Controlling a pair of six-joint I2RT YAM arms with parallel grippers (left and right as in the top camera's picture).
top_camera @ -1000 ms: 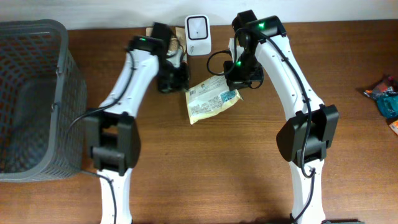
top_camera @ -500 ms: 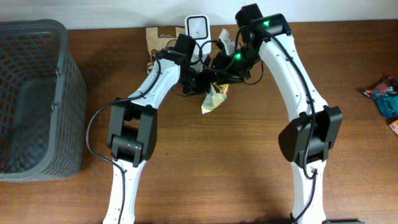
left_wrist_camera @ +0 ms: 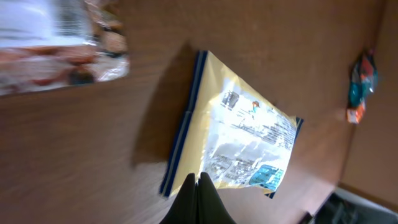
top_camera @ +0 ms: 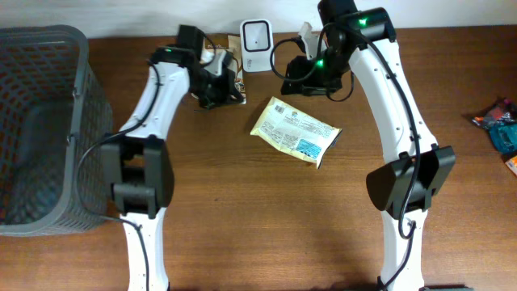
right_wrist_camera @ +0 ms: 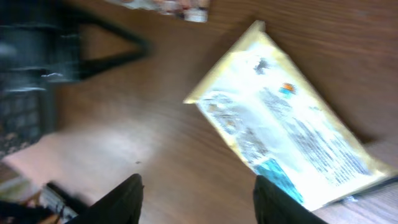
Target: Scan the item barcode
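Yellow packet (right_wrist_camera: 292,134) beyond parted tool (right_wrist_camera: 198,185)

The left arm (top_camera: 157,93) and the right arm (top_camera: 388,89) wear smooth white shells on their long links, with bulky black housings at the joints. Thin black cables (top_camera: 95,147) loop alongside them. Small green lights (top_camera: 362,18) glow near the wrists. The left gripper (left_wrist_camera: 199,182) and right gripper (right_wrist_camera: 198,183) have matte black, tapering fingers.

Open tabletop (top_camera: 266,210) around the yellow packet (top_camera: 296,132); basket (top_camera: 40,129) far left, scanner (top_camera: 256,35) behind.
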